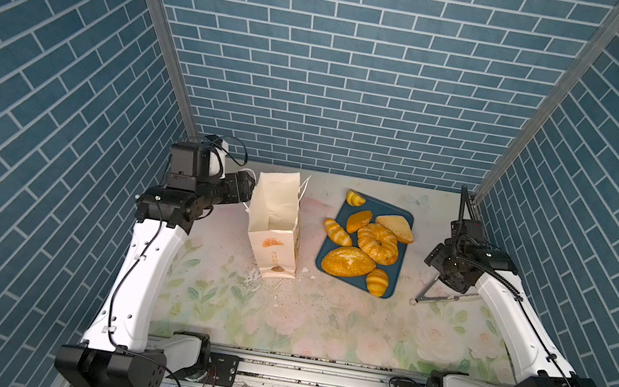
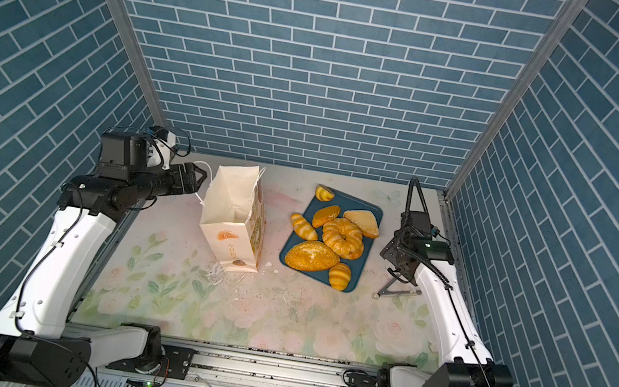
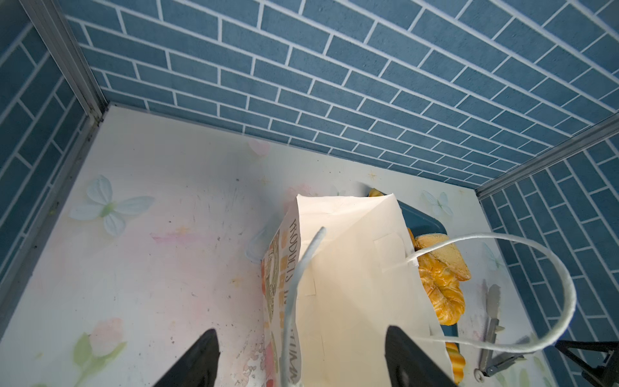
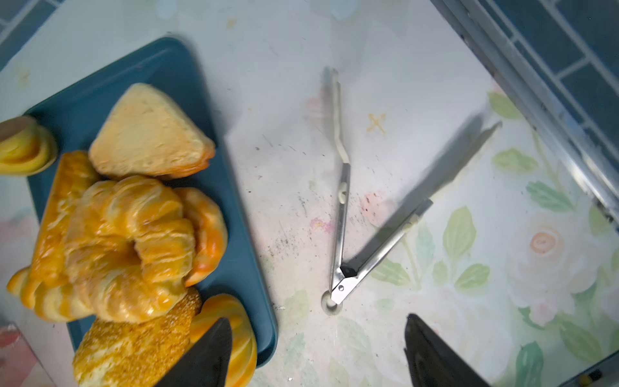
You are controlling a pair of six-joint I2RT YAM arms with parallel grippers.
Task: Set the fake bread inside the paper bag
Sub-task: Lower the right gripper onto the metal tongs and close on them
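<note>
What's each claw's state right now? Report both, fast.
Left claw: open, gripping nothing.
Right claw: open, empty, near the metal tongs.

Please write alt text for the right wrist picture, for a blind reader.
Metal tongs lie spread open on the floral table beside a dark blue tray piled with glossy fake bread. The right gripper hovers above, jaws open, holding nothing.

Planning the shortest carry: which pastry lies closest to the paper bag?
The striped roll straddling the tray's bag-side edge; the others lie farther from the paper bag.
</note>
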